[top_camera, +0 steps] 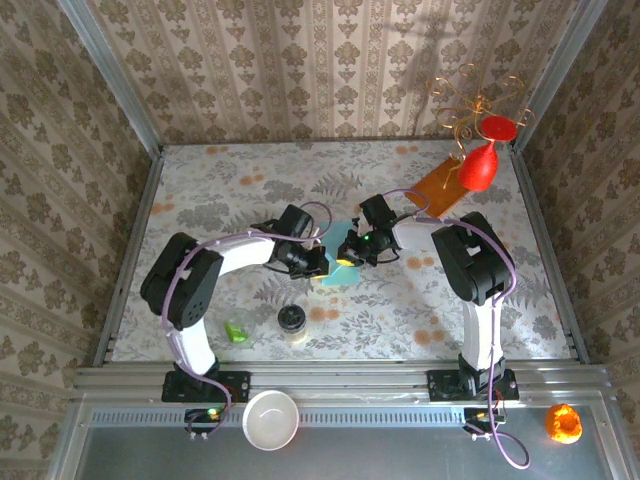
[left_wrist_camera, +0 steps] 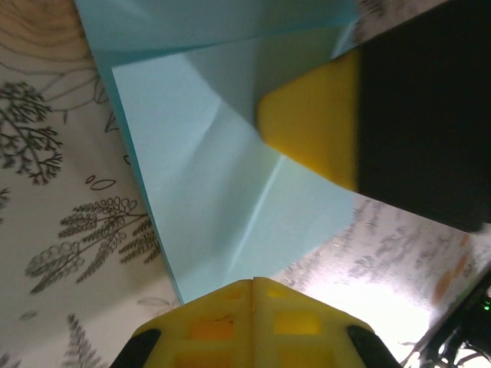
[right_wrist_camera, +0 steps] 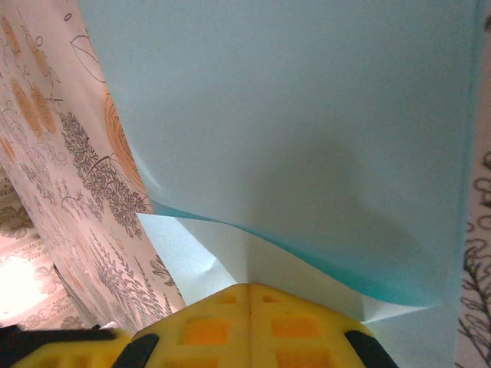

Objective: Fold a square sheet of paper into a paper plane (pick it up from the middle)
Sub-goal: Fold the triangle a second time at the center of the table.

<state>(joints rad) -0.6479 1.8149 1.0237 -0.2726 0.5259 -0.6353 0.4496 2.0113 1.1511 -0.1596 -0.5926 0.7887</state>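
The square sheet of paper [top_camera: 338,274], light blue and partly folded with creases, lies at the middle of the table. Both grippers meet over it. My left gripper [top_camera: 320,262] is shut, its yellow fingertips [left_wrist_camera: 230,303] closed together at the sheet's near corner [left_wrist_camera: 207,176]. My right gripper [top_camera: 350,250] is shut too, its joined tips [right_wrist_camera: 249,290] resting against a creased pale flap, with a larger blue layer [right_wrist_camera: 291,130] curling up over it. The right gripper's yellow finger [left_wrist_camera: 314,123] lies on the paper in the left wrist view.
An orange-brown sheet [top_camera: 438,186] and a red ornament on a wire stand [top_camera: 482,160] sit at the back right. A black-lidded jar [top_camera: 292,321] and a small green piece [top_camera: 236,331] stand near the front. A white bowl [top_camera: 271,418] and an orange object [top_camera: 563,422] rest on the front ledge.
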